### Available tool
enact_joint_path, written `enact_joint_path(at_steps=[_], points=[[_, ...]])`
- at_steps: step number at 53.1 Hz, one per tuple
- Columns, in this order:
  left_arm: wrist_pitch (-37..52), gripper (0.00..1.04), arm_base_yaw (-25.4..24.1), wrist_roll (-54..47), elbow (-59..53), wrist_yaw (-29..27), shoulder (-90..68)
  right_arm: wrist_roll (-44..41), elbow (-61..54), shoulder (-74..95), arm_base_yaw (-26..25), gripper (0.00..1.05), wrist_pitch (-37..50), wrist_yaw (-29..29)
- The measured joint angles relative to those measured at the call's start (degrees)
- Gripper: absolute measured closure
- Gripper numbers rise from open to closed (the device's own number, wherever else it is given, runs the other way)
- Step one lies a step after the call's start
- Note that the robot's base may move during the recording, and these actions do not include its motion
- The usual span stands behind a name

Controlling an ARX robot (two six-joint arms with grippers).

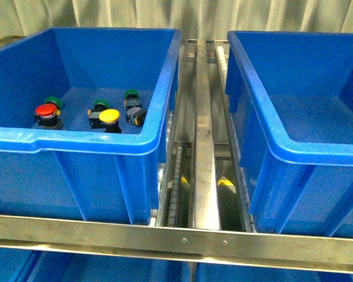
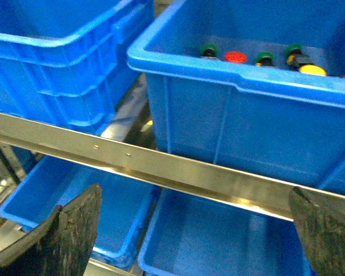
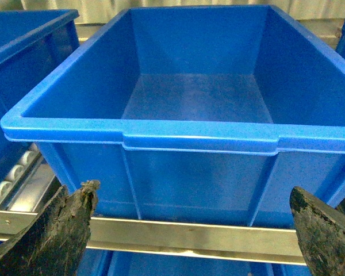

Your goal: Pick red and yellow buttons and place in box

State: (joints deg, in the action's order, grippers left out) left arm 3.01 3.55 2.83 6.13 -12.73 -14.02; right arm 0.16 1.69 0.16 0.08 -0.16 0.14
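Left gripper (image 2: 194, 192) is spread wide, its two dark fingers (image 2: 69, 241) out at the far edges of the wrist view and gripping nothing. It hovers low in front of the steel rail (image 2: 161, 167).

Right gripper (image 3: 192, 190), same story: jaws wide apart, holding nothing. It hangs before the right-hand blue box (image 3: 195, 141), looking over the front rim onto the blue floor inside.

Out to the left bin (image 1: 88, 144) now, and there they are on its floor. The red button (image 1: 46, 110) sits toward the left side, cap up on its dark body. The yellow button (image 1: 109, 116) is near the middle, close to the front wall. The two sit apart from each other.

Three green-capped switches (image 1: 131, 95) share that floor: one just behind the red, one just behind the yellow, one further back and to the right.

Between bin and box runs a metal roller track (image 1: 205, 147). More blue bins (image 2: 218, 241) sit on the level below the rail.
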Motion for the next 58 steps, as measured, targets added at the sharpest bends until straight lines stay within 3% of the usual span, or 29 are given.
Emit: enact_joint_path(at_steps=[9,14,21,41,58], points=[[19.02,0.08,-0.44,-0.92,16.35,1.01,-24.24,0.00,0.00,0.00,0.00,0.06,0.00,-0.17],[23.45,0.08,0.94,-2.10,26.03,0.37,-37.03,0.02,0.00,0.00,0.00,0.06,0.00,-0.09],[23.15,0.08,3.72,-2.43,37.48,-1.40,-51.76,0.02,0.00,0.00,0.00,0.06,0.00,-0.09],[-3.98,0.08,13.51,3.61,76.72,-8.41,-92.41,0.02,0.00,0.00,0.00,0.06,0.00,-0.04],[-13.29,0.08,15.21,6.36,91.34,-10.80,-104.54,0.02,0.00,0.00,0.00,0.06,0.00,-0.04]])
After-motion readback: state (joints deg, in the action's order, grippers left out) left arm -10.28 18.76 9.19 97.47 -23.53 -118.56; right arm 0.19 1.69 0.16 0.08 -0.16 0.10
